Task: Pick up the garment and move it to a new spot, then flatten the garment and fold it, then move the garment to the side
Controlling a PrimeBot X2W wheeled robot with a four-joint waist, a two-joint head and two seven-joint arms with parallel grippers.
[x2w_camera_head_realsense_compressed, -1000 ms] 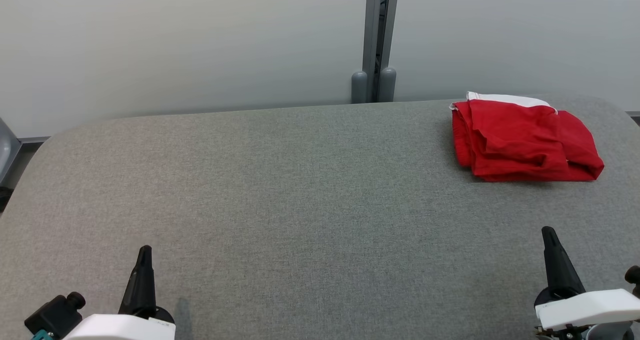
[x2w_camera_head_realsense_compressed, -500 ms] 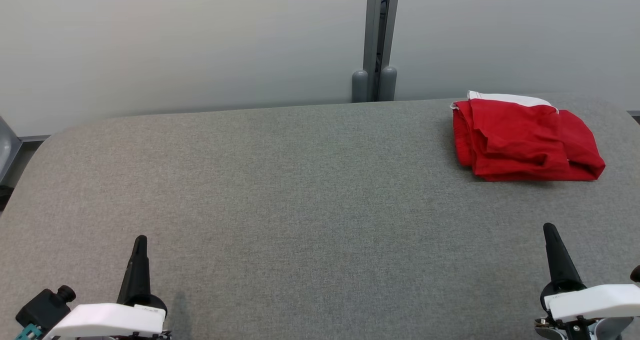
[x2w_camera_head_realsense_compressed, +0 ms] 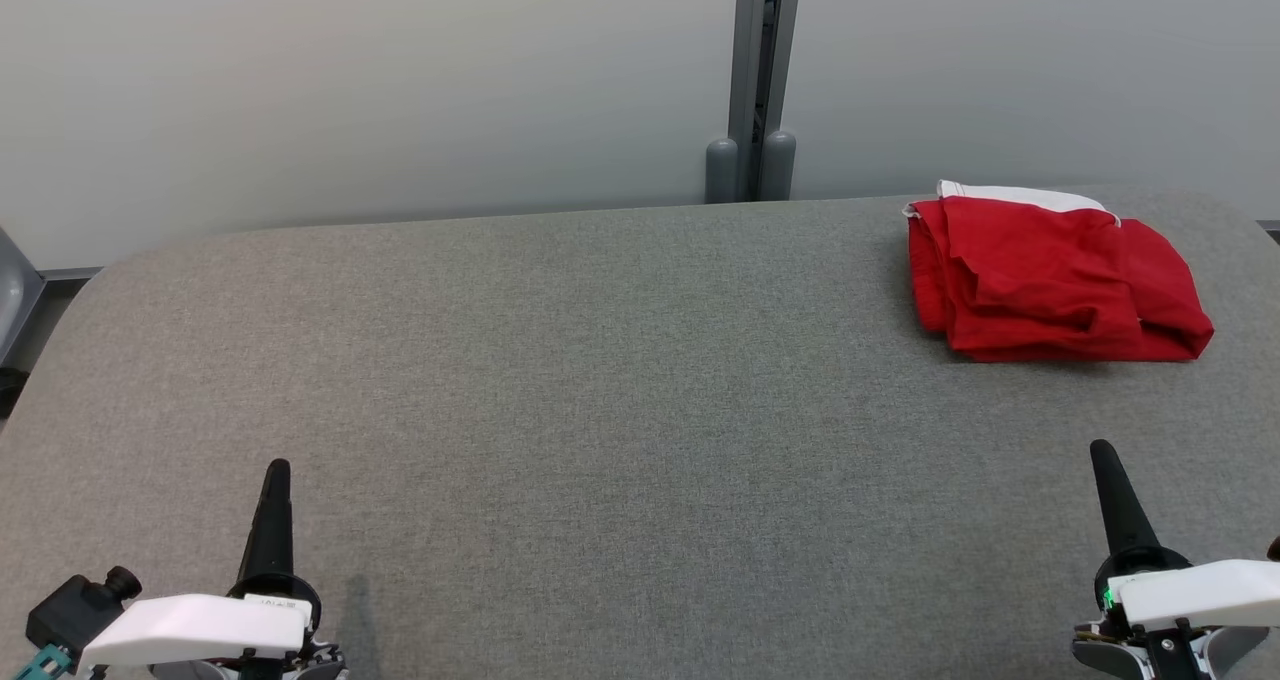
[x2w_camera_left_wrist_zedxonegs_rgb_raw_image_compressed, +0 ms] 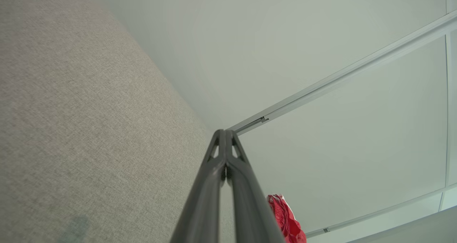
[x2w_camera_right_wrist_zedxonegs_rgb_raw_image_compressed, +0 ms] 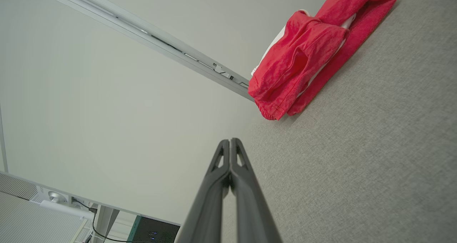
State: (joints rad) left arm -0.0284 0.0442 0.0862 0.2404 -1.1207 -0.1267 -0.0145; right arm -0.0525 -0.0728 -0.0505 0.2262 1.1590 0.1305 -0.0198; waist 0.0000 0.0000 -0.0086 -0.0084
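Bearing garment (x2w_camera_head_realsense_compressed: 1050,290), grey fabric table (x2w_camera_head_realsense_compressed: 600,380), pale wall (x2w_camera_head_realsense_compressed: 350,80)

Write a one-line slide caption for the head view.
Roughly folded red garment far right on the grey table; left tool and right tool, both shut and empty, at its near edge.

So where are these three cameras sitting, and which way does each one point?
Head view: on the robot's head, looking forward and down at the grey table; left hand and right hand show in the bottom corners.
Left wrist view: on the left wrist, looking along the shut left hand toward the wall.
Right wrist view: on the right wrist, looking along the shut right hand toward the wall.
Shared: all three show the red garment.
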